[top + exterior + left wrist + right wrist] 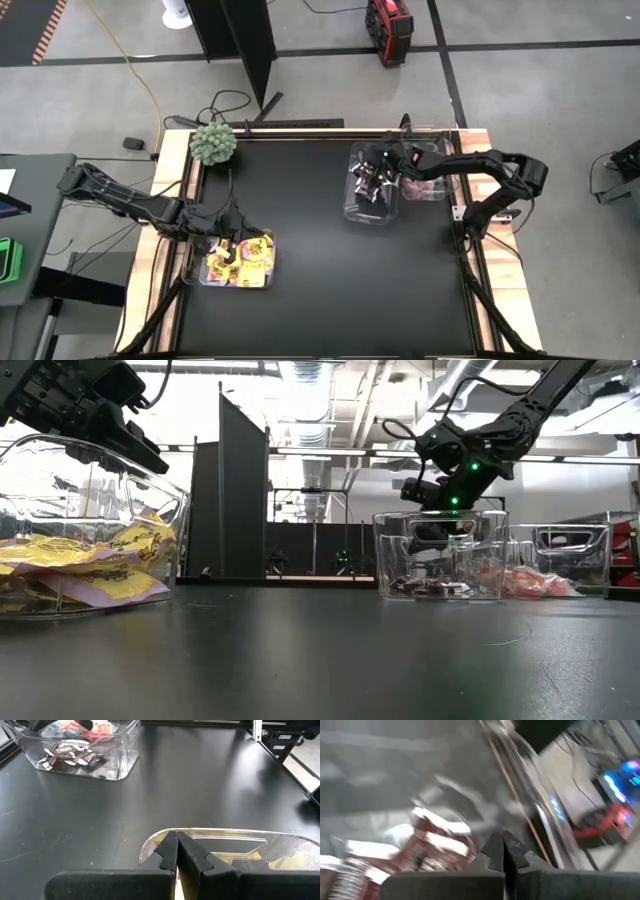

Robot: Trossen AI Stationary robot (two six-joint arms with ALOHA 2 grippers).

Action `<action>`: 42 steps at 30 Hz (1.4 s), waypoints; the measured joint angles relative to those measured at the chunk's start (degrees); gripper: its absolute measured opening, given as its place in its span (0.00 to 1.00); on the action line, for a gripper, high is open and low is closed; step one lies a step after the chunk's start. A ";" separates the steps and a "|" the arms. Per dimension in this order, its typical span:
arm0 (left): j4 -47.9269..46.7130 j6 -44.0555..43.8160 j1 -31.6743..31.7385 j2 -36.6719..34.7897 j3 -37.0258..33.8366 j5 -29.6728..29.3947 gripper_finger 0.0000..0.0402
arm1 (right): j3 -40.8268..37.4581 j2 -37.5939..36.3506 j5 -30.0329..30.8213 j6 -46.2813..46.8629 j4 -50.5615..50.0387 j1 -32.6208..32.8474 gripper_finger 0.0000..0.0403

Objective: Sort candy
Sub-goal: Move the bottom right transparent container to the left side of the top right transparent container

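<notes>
Now my right hand [378, 160] hangs over the bin [371, 212] of dark bars [70, 756], fingers pressed together with nothing visible between them. My left hand [176, 854] sits above the bin [262, 280] of yellow packets [75, 565], fingers also shut and empty. The candy looks sorted already: dark bars in the middle bin, pink-and-teal sweets [530, 582] in the bin [572, 560] beside it, yellow packets at the tabletop's [330, 270] left edge. If I reach for a bar, I judge I should open first, come straight down clear of the clear walls, and close across a bar's short side. The bars lie flat in a jumble, long axes pointing every which way, so I would turn my wrist to suit one bar.
</notes>
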 joint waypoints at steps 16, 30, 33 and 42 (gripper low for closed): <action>-0.04 -0.68 -0.02 -0.02 0.00 0.04 0.00 | 1.25 -6.16 -2.78 1.92 0.82 13.40 0.02; 1.61 0.67 -0.01 -0.02 0.00 -0.15 0.00 | 1.38 -7.63 -8.04 15.76 -6.86 38.17 0.02; 2.08 1.75 -0.02 -0.02 0.00 -0.15 0.00 | 1.36 -4.31 -2.88 19.34 -6.58 42.73 0.02; 2.23 2.16 0.00 -0.02 0.00 -0.15 0.00 | 1.33 -0.65 15.50 33.98 -17.01 43.82 0.02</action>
